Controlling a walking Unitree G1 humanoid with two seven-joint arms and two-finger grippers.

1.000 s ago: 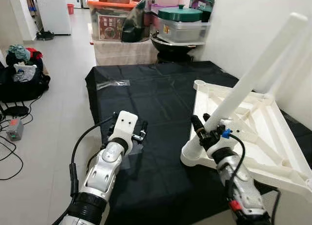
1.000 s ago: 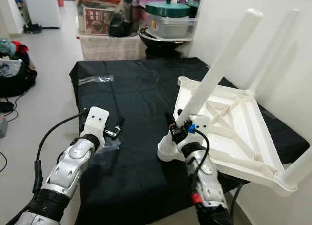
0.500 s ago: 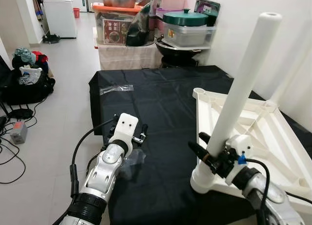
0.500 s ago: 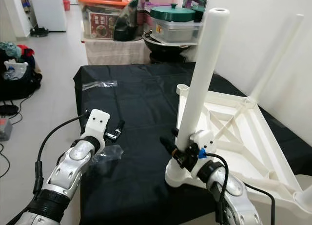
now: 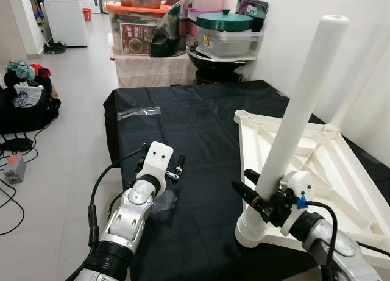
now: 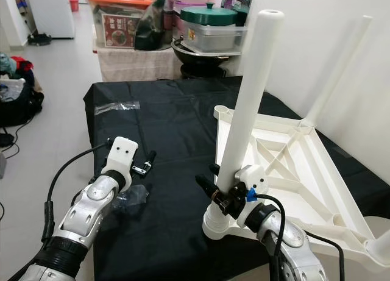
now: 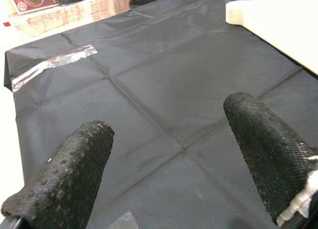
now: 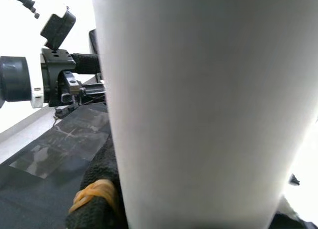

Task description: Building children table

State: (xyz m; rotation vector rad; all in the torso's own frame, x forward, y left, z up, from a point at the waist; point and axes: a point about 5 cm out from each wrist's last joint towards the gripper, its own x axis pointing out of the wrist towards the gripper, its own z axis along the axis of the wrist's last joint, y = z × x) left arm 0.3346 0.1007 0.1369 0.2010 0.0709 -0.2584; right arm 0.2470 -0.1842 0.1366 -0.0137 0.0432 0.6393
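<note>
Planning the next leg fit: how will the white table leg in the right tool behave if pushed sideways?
The table leg looks like a stiff plastic tube, so it should not bend much. It is tall and stands in a corner socket of the upturned tabletop, so a push near the top may lever it loose. Smooth and round, it could twist in the right tool.

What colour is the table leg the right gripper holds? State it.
White. The table leg, gripped near its base by the right gripper, shows best in the left eye view.
</note>
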